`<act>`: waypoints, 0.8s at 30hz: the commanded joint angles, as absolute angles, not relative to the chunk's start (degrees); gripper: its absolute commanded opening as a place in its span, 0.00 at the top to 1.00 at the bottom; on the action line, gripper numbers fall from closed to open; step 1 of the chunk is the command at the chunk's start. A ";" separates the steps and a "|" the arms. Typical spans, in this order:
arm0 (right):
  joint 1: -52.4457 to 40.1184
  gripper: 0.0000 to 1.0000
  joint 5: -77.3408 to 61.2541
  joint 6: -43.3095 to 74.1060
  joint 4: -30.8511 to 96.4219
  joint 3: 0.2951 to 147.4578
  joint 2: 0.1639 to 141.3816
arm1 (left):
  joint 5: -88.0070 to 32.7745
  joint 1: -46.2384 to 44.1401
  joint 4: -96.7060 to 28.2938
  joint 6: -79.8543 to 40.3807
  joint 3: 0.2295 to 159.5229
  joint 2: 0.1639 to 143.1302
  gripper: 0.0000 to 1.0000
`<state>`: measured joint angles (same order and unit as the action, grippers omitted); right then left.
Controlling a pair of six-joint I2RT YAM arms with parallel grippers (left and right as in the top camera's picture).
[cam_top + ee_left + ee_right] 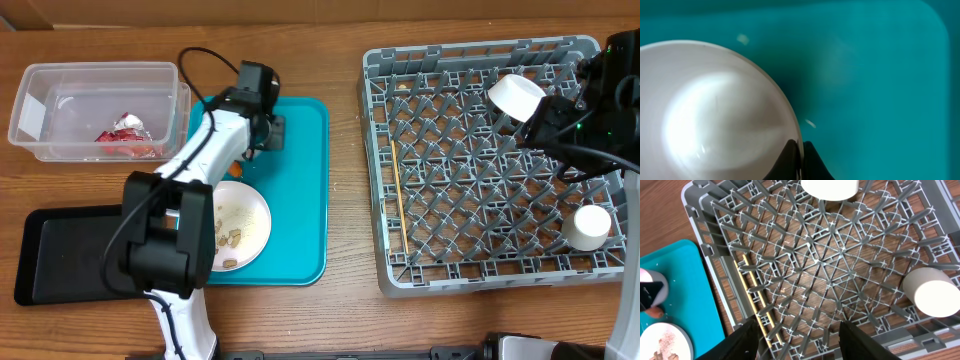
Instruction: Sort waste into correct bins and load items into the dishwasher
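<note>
My left gripper is shut on the rim of a white bowl over the teal tray. In the overhead view this gripper is at the tray's far end and the bowl is hidden under it. My right gripper is open and empty above the grey dish rack. The rack holds a second white bowl, a small cup on its side and the chopsticks. A white plate with peanuts and rice sits on the teal tray. The red wrapper lies in the clear tub.
The black tray lies at the front left beside the teal tray. In the right wrist view a small orange thing lies on the teal tray under the held bowl. Bare wooden table separates the teal tray from the rack.
</note>
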<state>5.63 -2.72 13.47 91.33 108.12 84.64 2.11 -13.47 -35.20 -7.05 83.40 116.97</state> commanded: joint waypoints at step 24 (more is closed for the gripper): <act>1.34 0.45 -10.83 8.91 85.19 108.73 85.14 | 1.15 -10.24 -66.65 -9.72 103.04 100.42 0.54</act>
<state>5.08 -7.05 11.07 87.53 108.12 84.93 -1.39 -14.79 -65.30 -7.70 101.43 104.95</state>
